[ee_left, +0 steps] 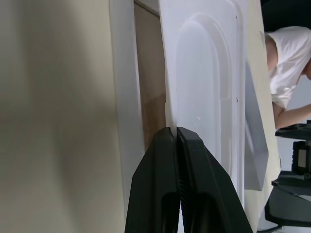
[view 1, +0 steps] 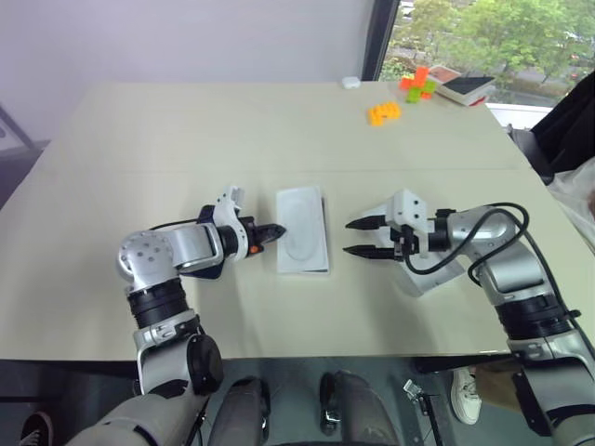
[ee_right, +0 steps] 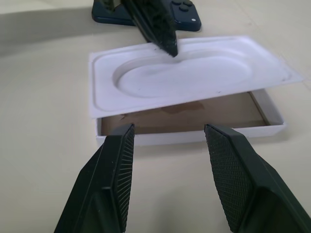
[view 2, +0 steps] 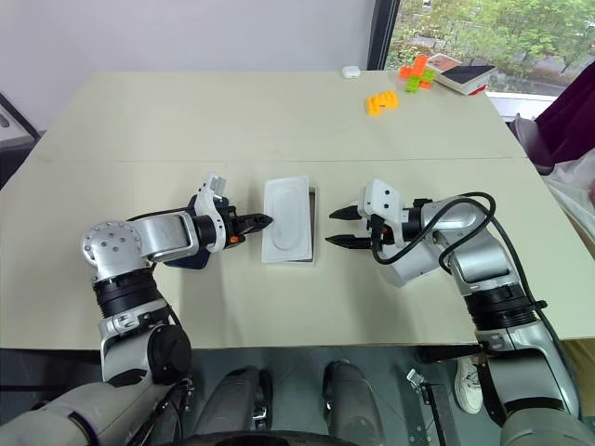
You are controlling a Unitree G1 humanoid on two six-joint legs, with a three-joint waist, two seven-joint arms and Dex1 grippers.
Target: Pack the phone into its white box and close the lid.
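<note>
On the near half of the table, nothing of the task was finished. The left gripper had its fingers pressed shut on the edge of the white insert, which lay tilted across the open box instead of flat in it; in the right wrist view the box's brownish floor showed under the lifted edge, so the tray was empty of the phone. Across from it, the right gripper stood just off the box's other side with its fingers spread and holding nothing, pointing toward the insert. The phone lay flat on the table behind the left gripper, beside the box on the robot's left, back up with its camera cluster showing, mostly hidden under that arm in the head views. A shallow white piece under the right forearm, just to the right of the box, was probably the lid, off and not yet fitted. By my reading, the insert had to be laid flat in the box first, then the phone had to go into the tray, then the lid over it, so all main steps were left. Farther back the table carried only stray things: orange blocks, a small white case, and a red and white box at the far right corner by the window.
</note>
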